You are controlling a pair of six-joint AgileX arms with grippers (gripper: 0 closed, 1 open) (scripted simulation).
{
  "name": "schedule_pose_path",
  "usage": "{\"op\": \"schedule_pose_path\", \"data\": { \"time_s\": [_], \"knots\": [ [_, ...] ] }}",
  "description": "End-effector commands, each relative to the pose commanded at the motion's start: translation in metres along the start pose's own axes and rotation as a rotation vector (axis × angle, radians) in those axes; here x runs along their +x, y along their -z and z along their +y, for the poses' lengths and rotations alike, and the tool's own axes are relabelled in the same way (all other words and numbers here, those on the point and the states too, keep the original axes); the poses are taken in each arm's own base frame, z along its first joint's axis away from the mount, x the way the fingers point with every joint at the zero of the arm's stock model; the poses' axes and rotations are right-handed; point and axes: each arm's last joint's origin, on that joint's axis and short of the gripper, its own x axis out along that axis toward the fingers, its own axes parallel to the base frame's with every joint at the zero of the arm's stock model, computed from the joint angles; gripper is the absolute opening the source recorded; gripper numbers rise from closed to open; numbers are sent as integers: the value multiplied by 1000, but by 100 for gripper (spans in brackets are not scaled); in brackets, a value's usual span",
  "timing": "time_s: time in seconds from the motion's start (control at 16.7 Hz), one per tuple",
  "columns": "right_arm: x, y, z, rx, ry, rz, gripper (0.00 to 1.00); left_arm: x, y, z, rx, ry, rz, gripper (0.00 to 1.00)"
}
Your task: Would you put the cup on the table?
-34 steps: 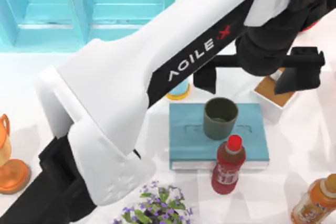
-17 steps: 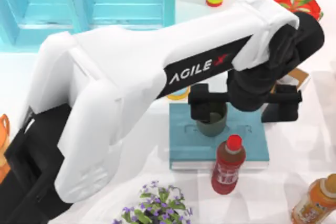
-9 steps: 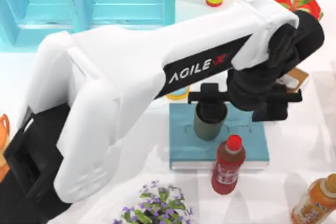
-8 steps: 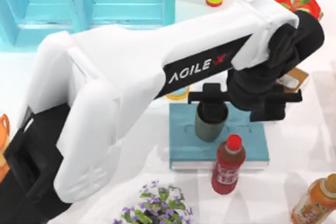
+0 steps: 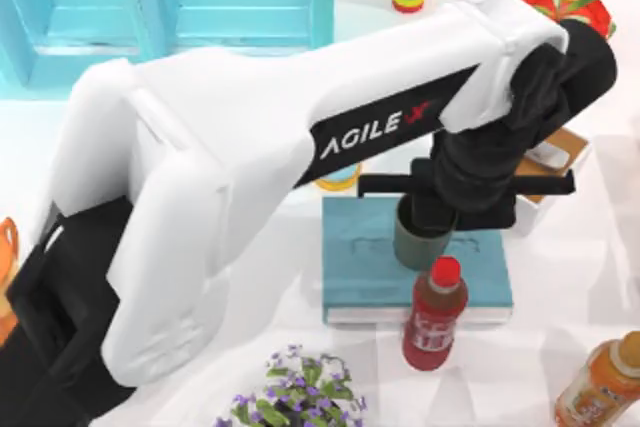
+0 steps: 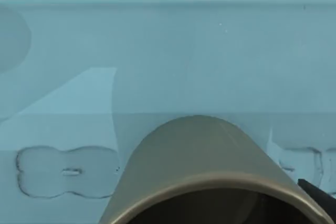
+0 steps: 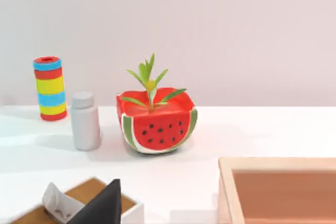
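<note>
Seen from above, the left gripper (image 5: pixel 466 185) is closing on the cup (image 5: pixel 425 243), a seemingly light, rigid, smooth tumbler best pinched across its walls, over the teal book (image 5: pixel 350 267); the left wrist view is showing the cup's rim (image 6: pixel 210 182) above that book.

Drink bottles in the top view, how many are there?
2. A red-capped bottle stands at the teal book's front edge; an orange bottle is at the bottom right corner. The left arm may hide others.

Left end effector (image 5: pixel 432 209) reaches far across, fingers closed in.
</note>
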Motion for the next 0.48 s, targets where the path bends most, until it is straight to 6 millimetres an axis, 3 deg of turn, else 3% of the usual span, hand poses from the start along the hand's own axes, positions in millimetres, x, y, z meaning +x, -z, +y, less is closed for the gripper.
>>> {"op": "schedule_pose_path", "data": {
  "time_s": [0.48],
  "knots": [
    [0, 0, 0, 0, 0, 0, 100, -4, 0, -1, 1, 2, -2, 0]
  ]
}}
